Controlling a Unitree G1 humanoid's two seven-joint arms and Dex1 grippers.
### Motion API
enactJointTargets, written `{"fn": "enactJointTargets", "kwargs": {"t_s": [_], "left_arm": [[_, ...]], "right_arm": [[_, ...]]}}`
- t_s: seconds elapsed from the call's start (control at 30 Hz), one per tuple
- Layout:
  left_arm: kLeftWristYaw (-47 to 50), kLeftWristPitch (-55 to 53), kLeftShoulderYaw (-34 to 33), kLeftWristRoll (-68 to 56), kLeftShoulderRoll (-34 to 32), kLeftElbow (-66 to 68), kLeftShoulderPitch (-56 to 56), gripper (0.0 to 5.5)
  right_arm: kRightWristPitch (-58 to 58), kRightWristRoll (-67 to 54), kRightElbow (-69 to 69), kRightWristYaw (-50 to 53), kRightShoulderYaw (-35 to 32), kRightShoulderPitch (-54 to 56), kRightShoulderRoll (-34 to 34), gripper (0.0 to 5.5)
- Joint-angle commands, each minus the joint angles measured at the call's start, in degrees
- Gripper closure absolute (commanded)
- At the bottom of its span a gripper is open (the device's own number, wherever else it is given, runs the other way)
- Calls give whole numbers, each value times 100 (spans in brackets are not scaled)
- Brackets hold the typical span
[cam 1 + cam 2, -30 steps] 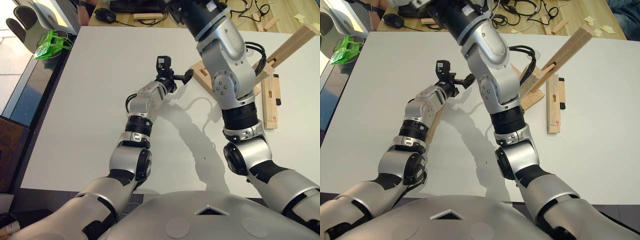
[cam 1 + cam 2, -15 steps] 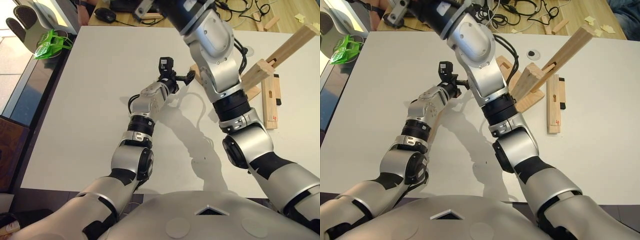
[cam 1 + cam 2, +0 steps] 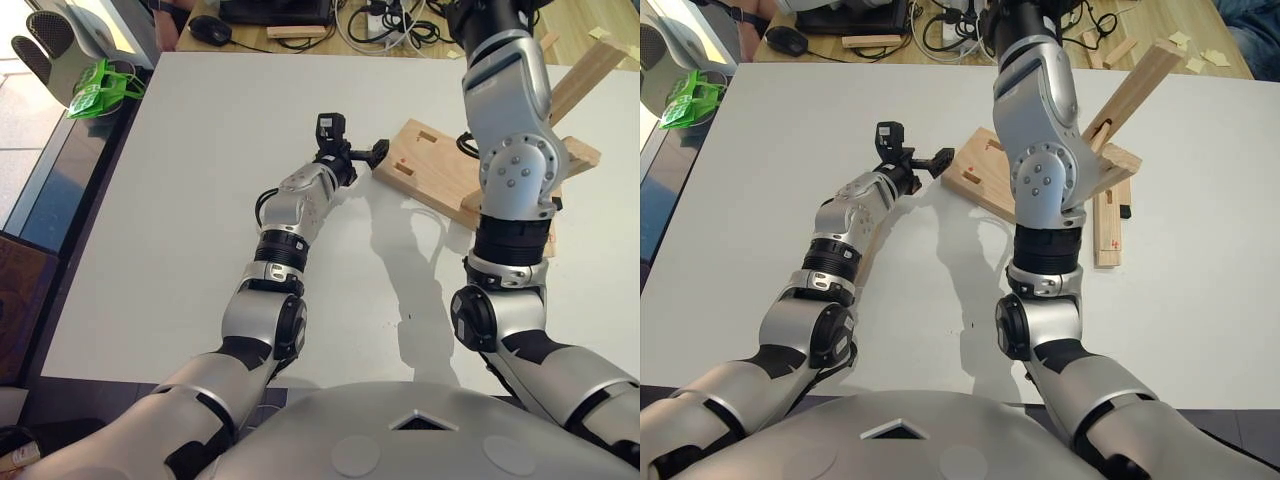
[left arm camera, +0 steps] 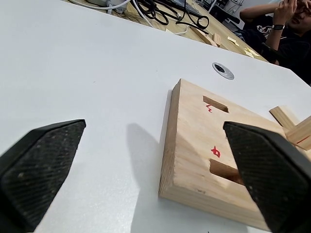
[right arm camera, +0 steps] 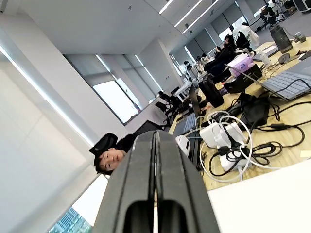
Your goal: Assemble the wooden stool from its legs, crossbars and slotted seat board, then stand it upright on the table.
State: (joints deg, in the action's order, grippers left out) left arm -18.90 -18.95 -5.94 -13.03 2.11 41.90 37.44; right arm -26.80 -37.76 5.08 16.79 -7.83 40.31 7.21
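Note:
The slotted seat board (image 3: 435,175) lies flat on the white table (image 3: 200,200), with two slots facing up (image 4: 214,160). Behind it a wooden leg (image 3: 1140,85) leans upward at an angle, joined to another piece (image 3: 1118,160). A slotted crossbar (image 3: 1107,225) lies flat to the right. My left gripper (image 3: 366,155) is open and low over the table, its fingers spread just short of the board's near corner (image 4: 153,128). My right arm rises over the board and leaves the top of the head views. My right gripper (image 5: 155,145) is shut on nothing and points up at the room.
A computer mouse (image 3: 210,30), wood offcuts (image 3: 295,32) and cables (image 3: 960,25) lie on the desk beyond the table's far edge. A green bag (image 3: 100,85) sits off the left edge. A round grommet (image 4: 222,71) is set in the table past the board.
My right arm has swung to the right, uncovering the seat board. My left gripper has stayed almost where it was, still open.

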Motion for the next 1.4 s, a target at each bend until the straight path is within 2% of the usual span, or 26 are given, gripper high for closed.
{"fn": "enactJointTargets", "kwargs": {"t_s": [0.03, 0.23, 0.43, 0.53, 0.63, 0.77, 0.87, 0.93, 1.07, 1.2, 1.4], "left_arm": [[35, 40, -24, 9, -36, 60, 62, 25], [21, 27, -76, -2, -101, 39, -20, 25], [18, 38, -132, -14, -165, 95, -48, 25], [13, 49, -152, -12, -182, 117, -63, 25], [12, 53, -156, -13, -181, 135, -59, 25], [14, 72, -138, -11, -135, 185, -19, 25], [16, 91, -109, 1, -97, 182, -2, 25], [21, 111, -77, 26, -75, 179, 12, 25], [37, 114, -35, 40, -43, 170, 37, 25], [46, 72, -28, 36, -45, 148, 37, 25], [54, 25, -35, 27, -62, 105, 12, 25]], "right_arm": [[-644, -203, 714, 341, -199, -550, -52, 549], [-1264, -37, 1772, 652, -848, -1223, -832, 549], [-1546, 80, 2018, 487, -1309, -1741, -1510, 549], [-1356, 546, 1963, 361, -1475, -1885, -2002, 549], [-931, 1114, 1183, 200, -1715, -1641, -2524, 549], [-987, 1266, -827, -252, -1755, -662, -2977, 549], [-924, 1093, -2625, -961, -1752, 343, -3080, 549], [-894, 1045, -3796, -1908, -1556, 1011, -3137, 549], [-943, 1268, -4855, -3395, -936, 1568, -3082, 549], [-1715, 1109, -4483, -4179, -522, 1487, -2833, 549], [-2612, 600, -2794, -4639, -330, 843, -2528, 549]]}}
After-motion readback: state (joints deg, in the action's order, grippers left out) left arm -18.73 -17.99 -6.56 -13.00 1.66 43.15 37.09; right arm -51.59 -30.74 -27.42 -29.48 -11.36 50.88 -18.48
